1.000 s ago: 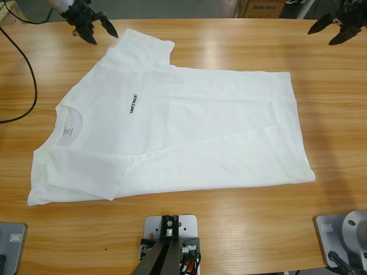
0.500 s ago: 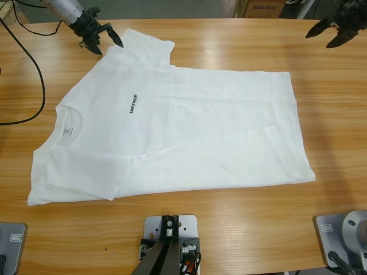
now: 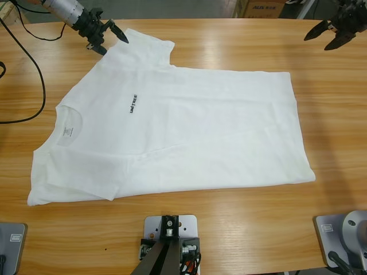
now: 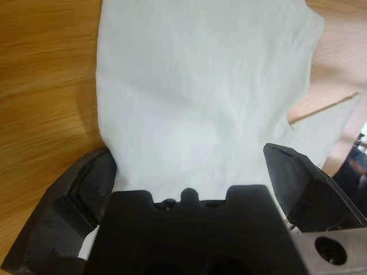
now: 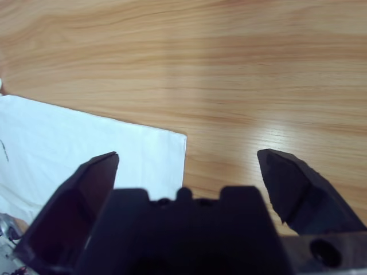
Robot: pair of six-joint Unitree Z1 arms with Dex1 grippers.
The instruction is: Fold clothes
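Left hand [image 3: 109, 35] agape over T-shirt [image 3: 189, 126] sleeve.

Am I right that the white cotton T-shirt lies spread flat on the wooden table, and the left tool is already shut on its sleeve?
Not quite. The white cotton T-shirt does lie flat on the wooden table, but the left tool is open, jaws spread either side of the sleeve. The left wrist view shows it.
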